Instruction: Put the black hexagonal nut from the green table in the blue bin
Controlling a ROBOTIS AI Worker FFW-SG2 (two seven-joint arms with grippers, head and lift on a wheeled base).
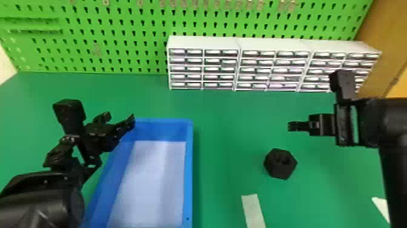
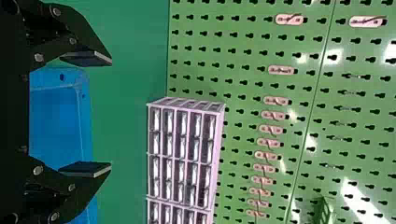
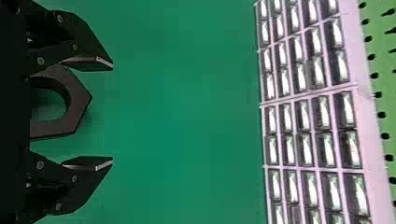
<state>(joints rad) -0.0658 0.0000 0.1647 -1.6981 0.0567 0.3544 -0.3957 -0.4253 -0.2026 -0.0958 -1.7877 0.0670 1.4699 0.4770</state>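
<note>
My right gripper (image 1: 298,126) hangs over the green table (image 1: 230,136), behind and slightly right of the black hexagonal nut (image 1: 280,163), which lies on the tabletop untouched. In the right wrist view the nut (image 3: 77,100) shows beyond the spread fingers of the right gripper (image 3: 112,114), nothing held between them. The blue bin (image 1: 188,169) stands left of the nut, its pale floor bare. My left gripper (image 1: 119,118) is over the bin's back left corner, its fingers apart and holding nothing; in the left wrist view the left gripper (image 2: 111,116) has the bin (image 2: 56,116) beyond it.
White drawer cabinets (image 1: 203,68) line the back of the table against a green pegboard (image 1: 121,39). A pale strip (image 1: 253,210) lies on the table in front of the nut, and another white piece (image 1: 381,207) is at the right. An orange-brown panel (image 1: 384,36) stands at the back right.
</note>
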